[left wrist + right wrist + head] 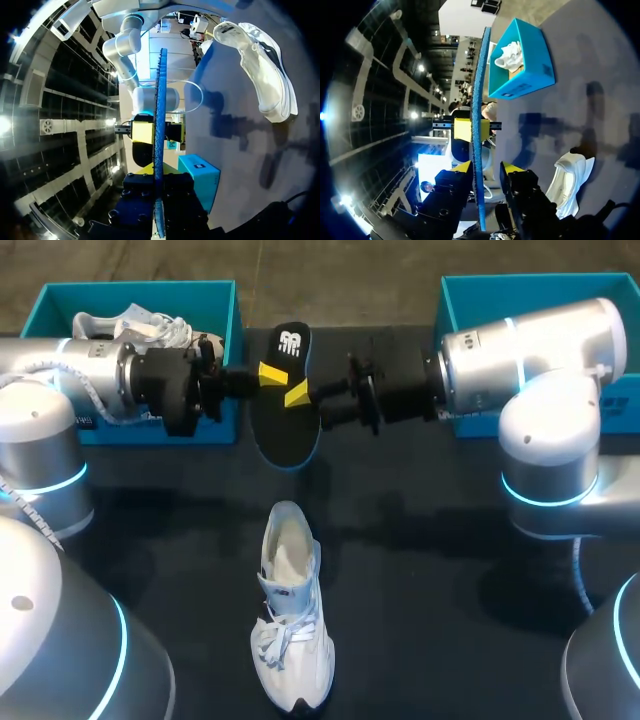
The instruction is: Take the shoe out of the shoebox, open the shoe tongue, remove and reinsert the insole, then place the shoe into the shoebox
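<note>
Dark table (430, 570). Left arm (100, 380) comes in along the far edge from the left side, right arm (530, 350) from the right side, and they meet at the far edge middle.

2 teal boxes: left shoebox (140, 286) at the far left corner, right shoebox (520, 278) at the far right corner. Right arm covers most of the right box, so its inside cannot be seen.

White shoe (290, 610) lies on the table at the near edge middle, laces toward the near edge, opening toward the far edge, well apart from both boxes. 2nd shoe (150, 325), also white, sits in the left shoebox.

Black insole (285, 425) with blue rim is held off the table at the far edge middle, between the boxes, printed face up.

Left gripper (272, 373) pinches the insole from the left. Right gripper (485, 170) straddles the insole with fingers spread, 1 finger against it and a gap at the other.
</note>
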